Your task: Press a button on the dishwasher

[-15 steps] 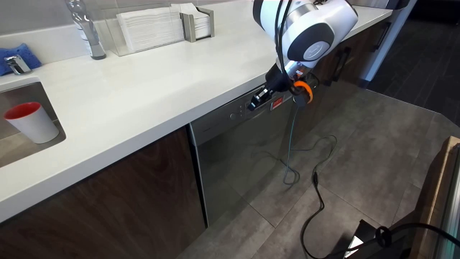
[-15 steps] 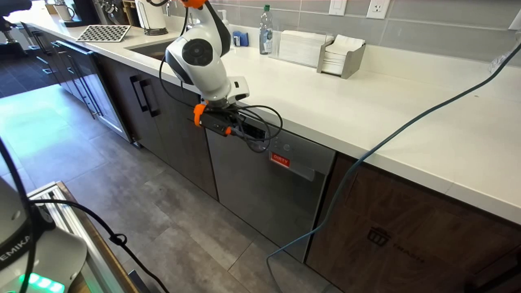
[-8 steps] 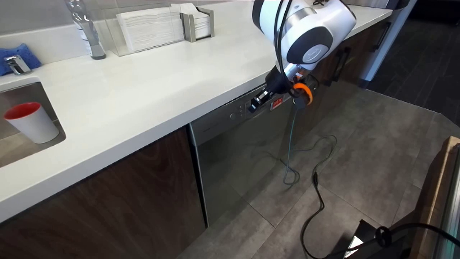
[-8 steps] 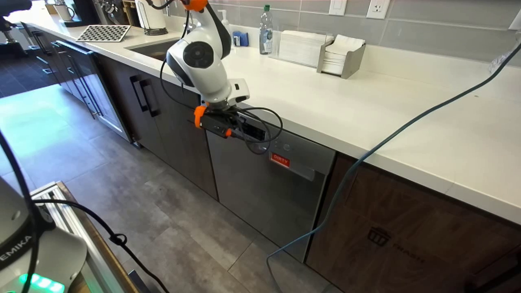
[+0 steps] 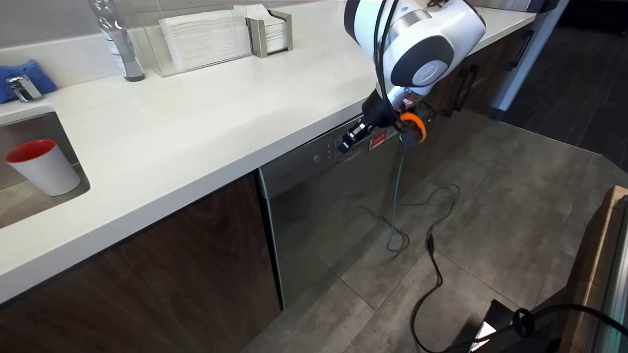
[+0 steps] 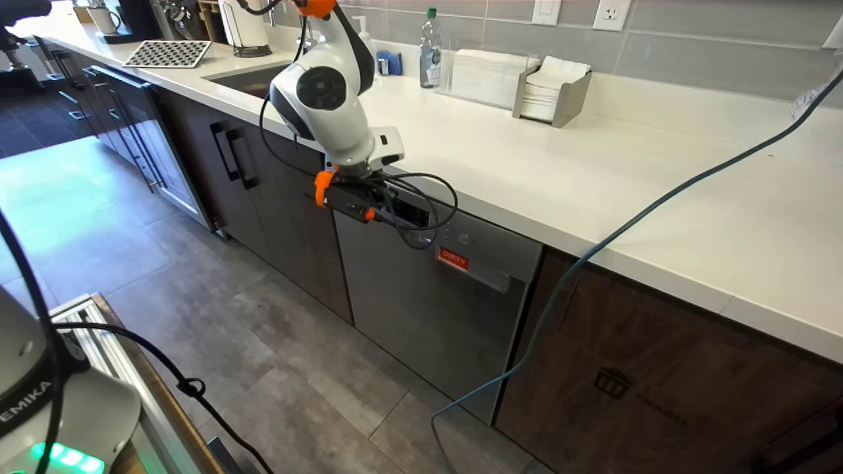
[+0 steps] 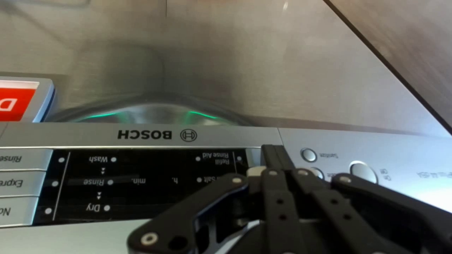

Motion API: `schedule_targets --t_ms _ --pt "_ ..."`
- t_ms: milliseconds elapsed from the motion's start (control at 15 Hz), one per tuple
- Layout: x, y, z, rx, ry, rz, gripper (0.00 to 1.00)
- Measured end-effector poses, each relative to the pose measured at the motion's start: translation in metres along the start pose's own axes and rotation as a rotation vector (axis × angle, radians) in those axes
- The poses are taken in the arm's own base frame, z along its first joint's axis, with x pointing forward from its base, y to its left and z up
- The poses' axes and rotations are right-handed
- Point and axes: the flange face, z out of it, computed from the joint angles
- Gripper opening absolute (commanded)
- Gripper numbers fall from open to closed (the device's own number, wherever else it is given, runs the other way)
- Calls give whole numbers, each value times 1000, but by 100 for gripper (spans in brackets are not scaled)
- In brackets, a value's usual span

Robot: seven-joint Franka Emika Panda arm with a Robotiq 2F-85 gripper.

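The dishwasher has a grey steel front, seen in both exterior views. In the wrist view its control panel shows upside down, with a dark display. The round Sanitize button and larger On/Off button lie right of my fingers there; another round button is partly hidden behind them. My gripper is shut and empty, its tips together over the display's right edge, in front of a pale button strip. Contact cannot be told. The gripper also shows in an exterior view.
The white countertop edge overhangs the panel. A red DIRTY sign hangs on the dishwasher front. Black cables loop around the wrist. A blue-grey cable crosses in front of the cabinets. Napkin holders stand on the counter.
The arm has shifted very slightly downward since one second ago. Over the last half second it is almost still. The gripper tips stay at the control panel.
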Motion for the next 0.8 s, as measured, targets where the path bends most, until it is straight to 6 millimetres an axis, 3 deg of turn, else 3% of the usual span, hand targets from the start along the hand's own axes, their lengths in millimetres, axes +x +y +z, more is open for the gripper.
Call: schedule_targets --t_ms 800 --pt "-3 2 0 7 23 -17 0"
